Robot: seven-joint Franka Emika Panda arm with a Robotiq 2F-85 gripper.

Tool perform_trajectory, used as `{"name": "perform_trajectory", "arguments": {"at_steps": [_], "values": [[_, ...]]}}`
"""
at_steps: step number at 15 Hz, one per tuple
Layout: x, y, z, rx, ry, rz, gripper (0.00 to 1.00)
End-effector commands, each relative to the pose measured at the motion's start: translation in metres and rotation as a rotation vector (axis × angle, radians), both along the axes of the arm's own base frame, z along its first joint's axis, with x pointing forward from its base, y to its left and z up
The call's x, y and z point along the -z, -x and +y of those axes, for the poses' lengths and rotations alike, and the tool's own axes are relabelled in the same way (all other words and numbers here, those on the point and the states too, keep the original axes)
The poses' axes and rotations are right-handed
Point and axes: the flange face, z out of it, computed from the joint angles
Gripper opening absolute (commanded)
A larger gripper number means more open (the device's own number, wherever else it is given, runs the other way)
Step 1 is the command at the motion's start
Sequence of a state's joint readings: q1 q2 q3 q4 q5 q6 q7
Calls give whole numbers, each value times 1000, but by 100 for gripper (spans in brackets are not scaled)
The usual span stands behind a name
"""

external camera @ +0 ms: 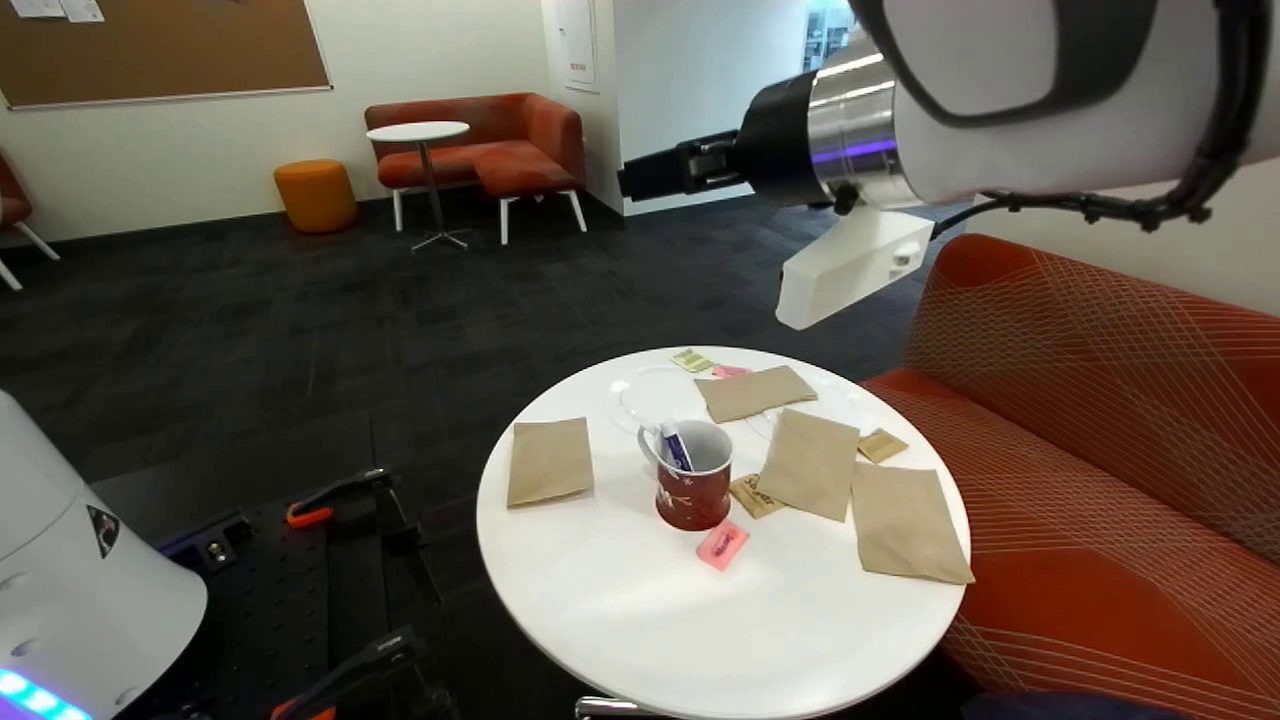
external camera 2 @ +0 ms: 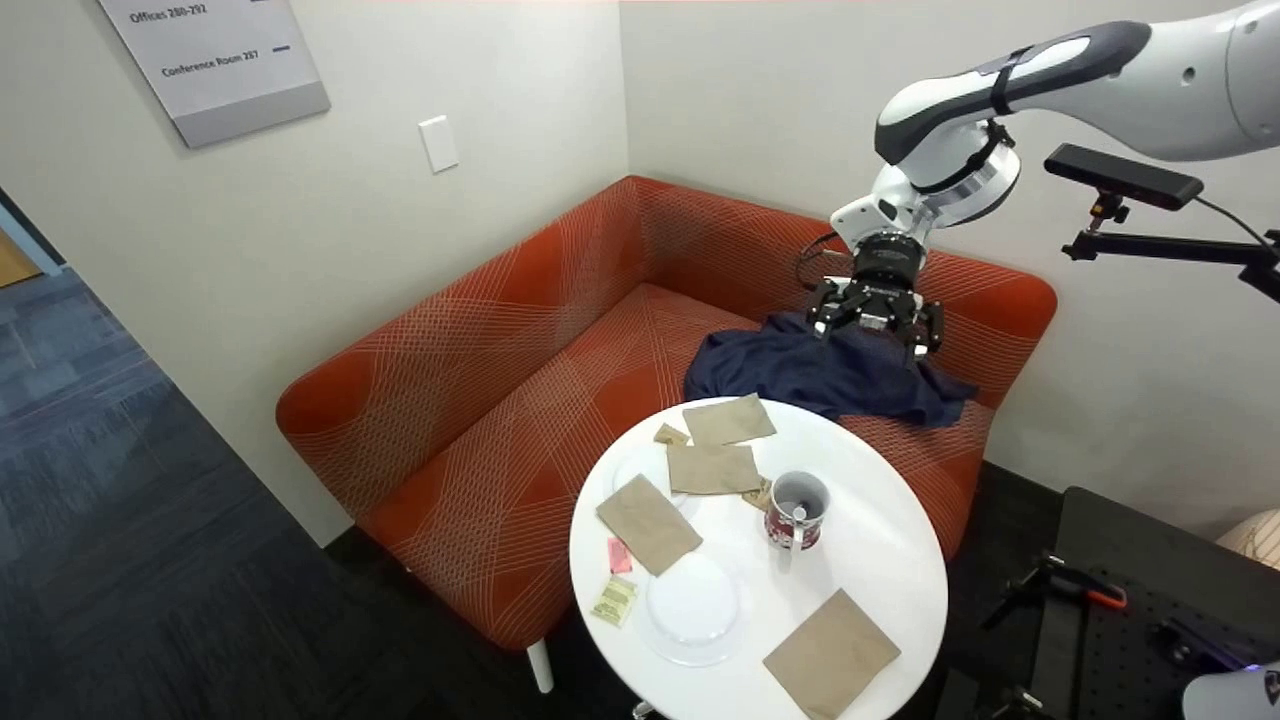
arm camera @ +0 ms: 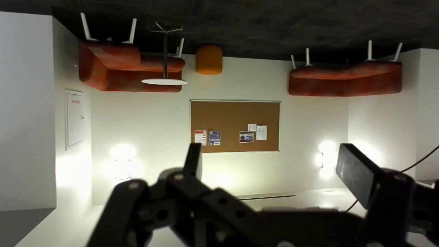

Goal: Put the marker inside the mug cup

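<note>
The dark red mug cup (external camera: 693, 502) stands upright on the round white table (external camera: 640, 620). It also shows in an exterior view (external camera 2: 781, 528). The marker (external camera: 677, 447) is inside the mug, leaning against the rim by the handle with its pale end up. Its pale end also shows at the mug's rim in an exterior view (external camera 2: 799, 513); its lower end is hidden. My gripper (external camera: 632, 180) is high above the table, well away from the mug. It is open and empty, also in the wrist view (arm camera: 269, 154). The mug and marker are out of the wrist view.
Several tan paper squares (external camera: 550, 462), a pink packet (external camera: 723, 545), a sugar packet (external camera: 757, 496) and clear plates (external camera 2: 693, 600) lie on the table. An orange-red sofa (external camera: 1080, 560) borders it. A dark blue cloth (external camera 2: 770, 362) lies on the sofa below the gripper.
</note>
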State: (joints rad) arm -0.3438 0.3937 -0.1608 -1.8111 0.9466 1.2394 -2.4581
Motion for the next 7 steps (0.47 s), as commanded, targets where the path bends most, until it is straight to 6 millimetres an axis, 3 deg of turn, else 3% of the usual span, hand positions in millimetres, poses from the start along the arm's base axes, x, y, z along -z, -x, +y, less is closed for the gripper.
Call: {"name": "perform_trajectory", "arguments": {"at_steps": [1, 2, 3, 7], "values": [[-28, 14, 8, -36, 16, 14, 100], [-30, 14, 10, -40, 21, 15, 100], [-18, 5, 3, -24, 12, -3, 100], [-22, 6, 7, -34, 15, -5, 100]]}}
